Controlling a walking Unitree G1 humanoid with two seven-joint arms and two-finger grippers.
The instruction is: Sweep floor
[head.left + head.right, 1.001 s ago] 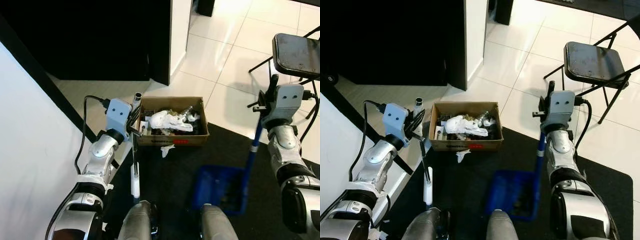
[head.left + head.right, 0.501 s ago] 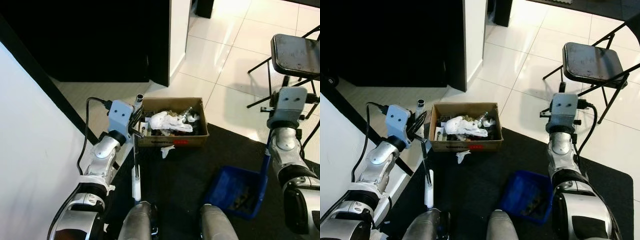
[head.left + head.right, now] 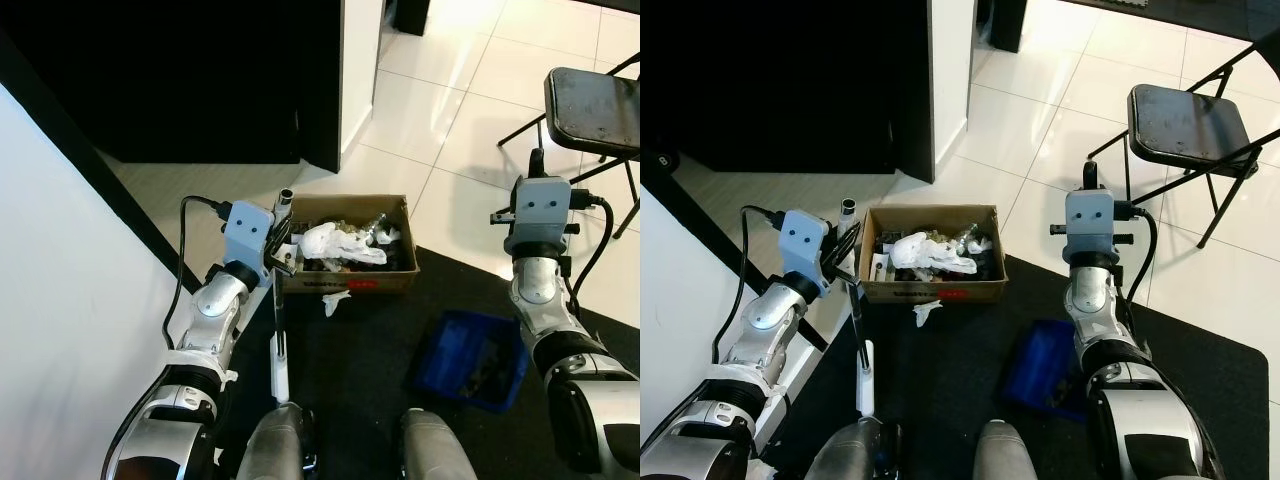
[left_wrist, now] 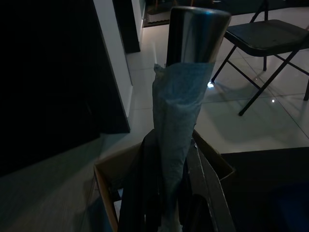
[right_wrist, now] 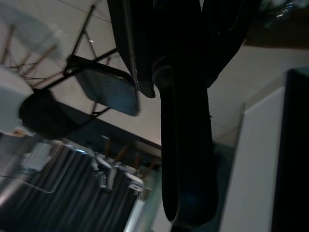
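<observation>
broom: thin metal broom pole (image 3: 279, 290), white lower sleeve, clenched in left gripper (image 3: 281, 253)
dustpan: blue plastic dustpan (image 3: 473, 359), tilted, debris inside
right gripper (image 3: 533, 170): can't tell its grip

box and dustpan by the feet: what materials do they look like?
Box: brown corrugated cardboard by the look, matte, with thin folded flaps and a red label on its front. Dustpan: likely moulded plastic, uniform saturated blue with a slight sheen; the right gripper grips its handle.
</observation>
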